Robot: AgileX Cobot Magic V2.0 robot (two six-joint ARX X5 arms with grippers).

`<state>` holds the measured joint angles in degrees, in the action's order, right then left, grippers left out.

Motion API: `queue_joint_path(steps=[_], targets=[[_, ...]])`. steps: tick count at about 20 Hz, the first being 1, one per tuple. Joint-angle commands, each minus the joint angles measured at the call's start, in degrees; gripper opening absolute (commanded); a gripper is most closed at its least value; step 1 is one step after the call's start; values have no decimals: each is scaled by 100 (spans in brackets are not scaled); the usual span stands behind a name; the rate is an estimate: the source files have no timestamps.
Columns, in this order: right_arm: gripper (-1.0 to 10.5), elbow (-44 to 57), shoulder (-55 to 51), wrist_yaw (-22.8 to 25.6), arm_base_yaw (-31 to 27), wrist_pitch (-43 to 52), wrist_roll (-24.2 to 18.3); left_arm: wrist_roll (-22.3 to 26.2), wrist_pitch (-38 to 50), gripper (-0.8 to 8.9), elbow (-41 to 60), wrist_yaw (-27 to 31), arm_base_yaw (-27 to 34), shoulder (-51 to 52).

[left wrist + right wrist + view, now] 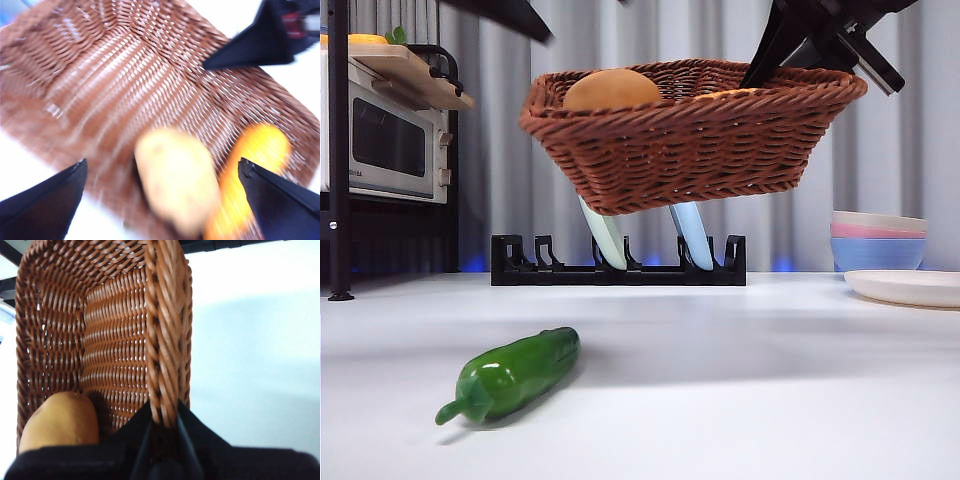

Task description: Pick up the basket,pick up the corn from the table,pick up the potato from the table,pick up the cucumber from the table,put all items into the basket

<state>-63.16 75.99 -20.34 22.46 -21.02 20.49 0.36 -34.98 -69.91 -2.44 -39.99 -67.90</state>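
Basket [700, 140] held aloft, rim clamped by right gripper [164, 422]; potato [612, 90], corn [250, 175] inside — cucumber [510, 375] outstanding; left gripper [160, 172] spread, empty.

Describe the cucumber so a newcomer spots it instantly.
Start at the white table; the wicker basket hangs above it, gripped at the rim by the right end effector. The cucumber lies alone on the tabletop nearest the camera: glossy dark green, elongated, with a curled stem.
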Motion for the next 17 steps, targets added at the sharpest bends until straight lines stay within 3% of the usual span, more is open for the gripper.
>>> queue_joint_path(steps=[1, 4, 6, 9, 13, 17], targets=[[-12, 9, -66, -33, -76, 144, 42, -63, -894, 507, -2, 15, -20, 546], [-12, 9, -66, -39, -245, 229, 44, -286, -2288, 502, 22, -81, -22, 1080], [-12, 9, -66, -57, -396, 254, 44, -448, -2627, 502, 219, -114, -103, 1220], [-12, 9, -66, -70, -605, 254, 42, -887, -2350, 502, 933, -101, -389, 1272], [-12, 9, -66, -72, -752, 254, 44, -1342, -1362, 502, 1878, -90, -588, 1198], [-12, 9, -66, -70, -787, 254, 42, -1572, -472, 502, 2393, -42, -645, 804]])
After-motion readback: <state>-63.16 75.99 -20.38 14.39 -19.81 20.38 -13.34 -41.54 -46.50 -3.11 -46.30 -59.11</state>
